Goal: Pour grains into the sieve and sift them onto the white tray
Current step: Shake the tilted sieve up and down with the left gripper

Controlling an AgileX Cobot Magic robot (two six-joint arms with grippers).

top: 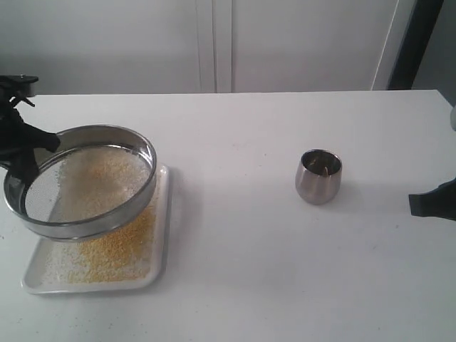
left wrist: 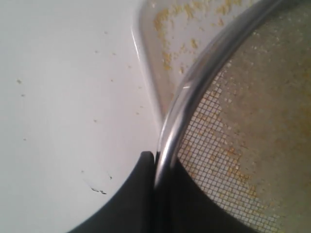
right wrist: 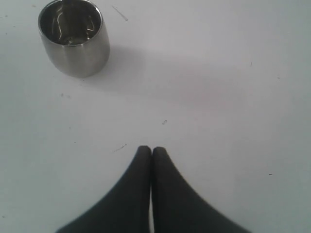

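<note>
The sieve (top: pixel 80 182) is held off the table (top: pixel 285 271) by the left gripper (left wrist: pixel 155 162). Its steel rim is pinched between the dark jaws at the side nearest that arm, one jaw outside the rim and one inside over the mesh. The sieve is seen tilted, not level, and it hangs above the far part of the tray (top: pixel 163 235). The tray's long axis runs from near to far in the exterior view. The near half of the tray is uncovered and is spread with fine yellow grains (top: pixel 117 249), while its far end is hidden under the sieve. The side of the sieve at the jaws appears to reach out past the tray's left edge, though this cannot be settled from one angle. Paler, coarser grains with some yellow among them are seen on the mesh.

The coming shake is judged to turn on that overlap. The mesh has to be kept over the tray, so any travel is best taken along the tray's long axis or towards its middle, away from the gripped side.

The right gripper (right wrist: pixel 151 151) is pressed shut on nothing and is parked high at the right edge of the table. It is well apart from the sieve, with the cup (top: pixel 318 176) standing upright between them. The left arm is plainly the nearer one.
</note>
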